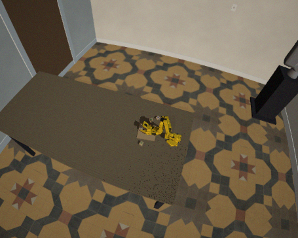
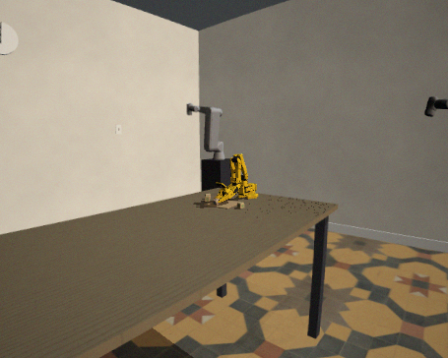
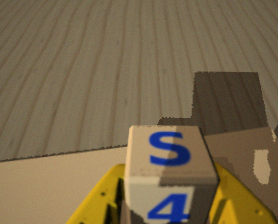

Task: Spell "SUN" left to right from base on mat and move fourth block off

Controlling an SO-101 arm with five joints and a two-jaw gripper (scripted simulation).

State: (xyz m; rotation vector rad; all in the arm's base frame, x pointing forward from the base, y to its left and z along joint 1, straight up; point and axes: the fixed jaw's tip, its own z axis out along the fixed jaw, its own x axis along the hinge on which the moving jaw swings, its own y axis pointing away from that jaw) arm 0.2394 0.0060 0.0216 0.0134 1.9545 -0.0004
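My gripper point(image 3: 170, 192) point(image 1: 141, 129) is shut on the S block point(image 3: 169, 152) in the wrist view. The S faces up and looks upright there, with a blue 4 on the side facing the camera. The block is low at the far edge of the tan mat point(image 3: 45, 182) point(image 1: 146, 137); whether it touches the mat is hidden. One block point(image 1: 141, 143) point(image 2: 240, 206) lies off the mat on the near side in the top view. Two more blocks, one point(image 1: 158, 118) near the arm and one point(image 1: 151, 120) beside it, lie beyond the mat. Their letters are too small to read.
The yellow arm point(image 1: 166, 127) point(image 2: 239, 171) reaches over the mat from its base at the right. The wooden table point(image 1: 71, 114) point(image 2: 132, 260) extends far to the left in the top view. Dark shadows fall past the mat's far edge.
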